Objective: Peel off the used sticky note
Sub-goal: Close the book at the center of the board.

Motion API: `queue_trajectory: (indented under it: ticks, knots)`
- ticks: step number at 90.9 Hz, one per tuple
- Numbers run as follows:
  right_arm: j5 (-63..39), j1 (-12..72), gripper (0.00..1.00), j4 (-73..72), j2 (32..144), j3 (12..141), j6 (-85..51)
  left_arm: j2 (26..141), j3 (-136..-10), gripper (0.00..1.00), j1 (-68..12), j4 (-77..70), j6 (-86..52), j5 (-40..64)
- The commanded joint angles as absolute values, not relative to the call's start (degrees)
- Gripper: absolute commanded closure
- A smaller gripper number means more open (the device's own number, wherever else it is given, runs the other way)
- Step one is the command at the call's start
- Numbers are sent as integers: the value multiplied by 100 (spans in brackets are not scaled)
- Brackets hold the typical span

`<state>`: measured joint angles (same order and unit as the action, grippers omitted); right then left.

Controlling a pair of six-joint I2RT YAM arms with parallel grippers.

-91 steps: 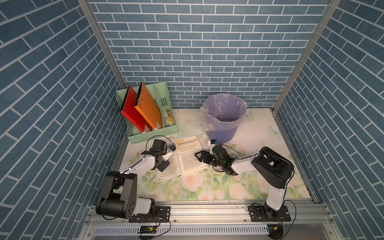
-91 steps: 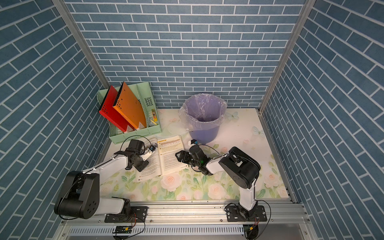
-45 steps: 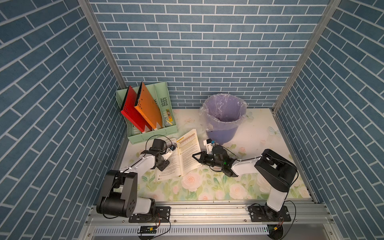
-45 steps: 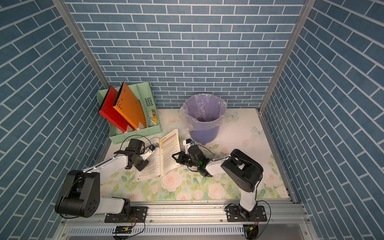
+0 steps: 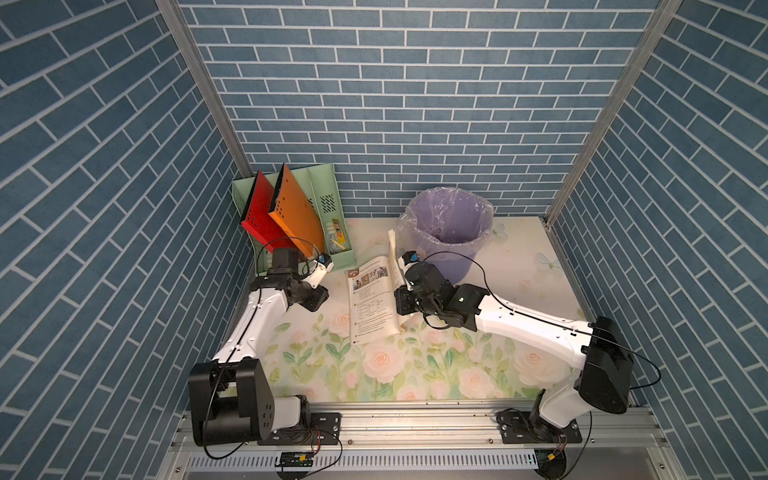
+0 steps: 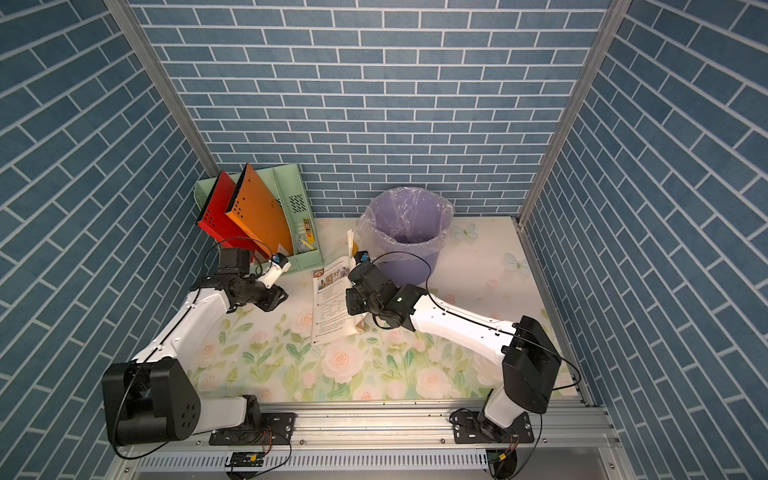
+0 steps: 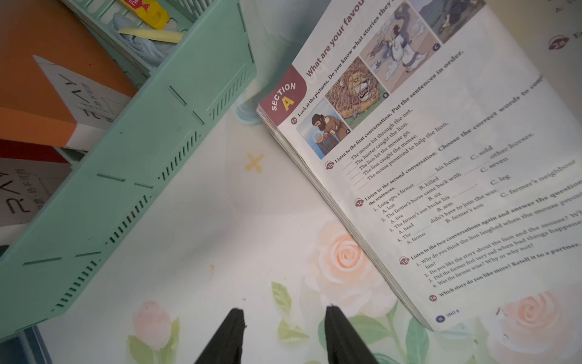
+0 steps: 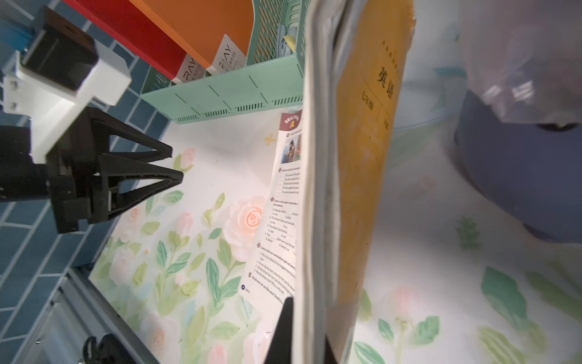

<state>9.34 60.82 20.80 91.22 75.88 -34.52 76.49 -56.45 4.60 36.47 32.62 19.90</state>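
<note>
Nearest the rail, the floral tablecloth (image 5: pixel 415 374) lies bare between the two arm bases. Further in, the left gripper (image 7: pixel 283 310) hovers low over the cloth with its jaws a little way apart and nothing between them. It sits beside the textbook's outer edge and does not touch it.

The textbook (image 5: pixel 372 303) lies open in the middle of the table, its "Section A" page facing up in both top views. The right gripper (image 8: pixel 307 324) is pinched tight on the textbook's right-hand half, a thick sheaf of leaves (image 8: pixel 315 157) together with the yellow cover (image 8: pixel 368 157). It holds them standing nearly upright from the spine, while the left-hand half stays flat on the cloth.

Where the used sticky note is I cannot tell, as the pages in view show only print.

Behind the book, a purple waste bin (image 5: pixel 482 245) with a clear plastic liner stands near the back wall, just beyond the raised leaves. In the far left corner sits a mint-green file organiser (image 5: pixel 345 262), with a red folder (image 5: pixel 259 212) and an orange folder (image 5: pixel 295 212) leaning in its slots. In its end compartment lies a pale yellow paper slip (image 7: pixel 151 34) — whether that is a sticky note I cannot tell.
</note>
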Motion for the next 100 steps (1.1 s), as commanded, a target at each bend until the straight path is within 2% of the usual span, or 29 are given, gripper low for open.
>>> queue_trajectory:
  ticks: [1, 29, 34, 42, 47, 59, 67, 81, 100]
  knots:
    - [1921, 6456, 100, 3458, 9524, 8380, -2552, 7624, -5692, 53, 680, 4152, 3427, 2268]
    - [2565, 7440, 100, 4461, 11835, 9849, -2406, 7427, -5700, 53, 1162, 4395, 3773, 2253]
    - [2596, 7582, 89, 4590, 12171, 10174, -2434, 7428, -5712, 53, 1209, 4411, 3813, 2219]
    - [2459, 7739, 62, 4616, 12488, 10562, -2541, 7453, -5766, 53, 1265, 4427, 3848, 2208]
    - [2207, 7782, 52, 4475, 12532, 10660, -2616, 7466, -5804, 53, 1274, 4428, 3851, 2218]
    - [1304, 7757, 35, 3307, 12027, 10090, -2821, 7476, -5821, 52, 1275, 4417, 3850, 2267]
    - [844, 7549, 31, 2631, 11494, 9517, -2994, 7531, -5745, 52, 1281, 4400, 3852, 2297]
    - [501, 6838, 30, 1697, 10318, 7969, -3358, 7602, -5496, 52, 1158, 4348, 3880, 2369]
    - [-149, 5761, 31, 284, 9195, 5769, -3921, 7559, -4922, 53, 246, 3867, 3521, 2039]
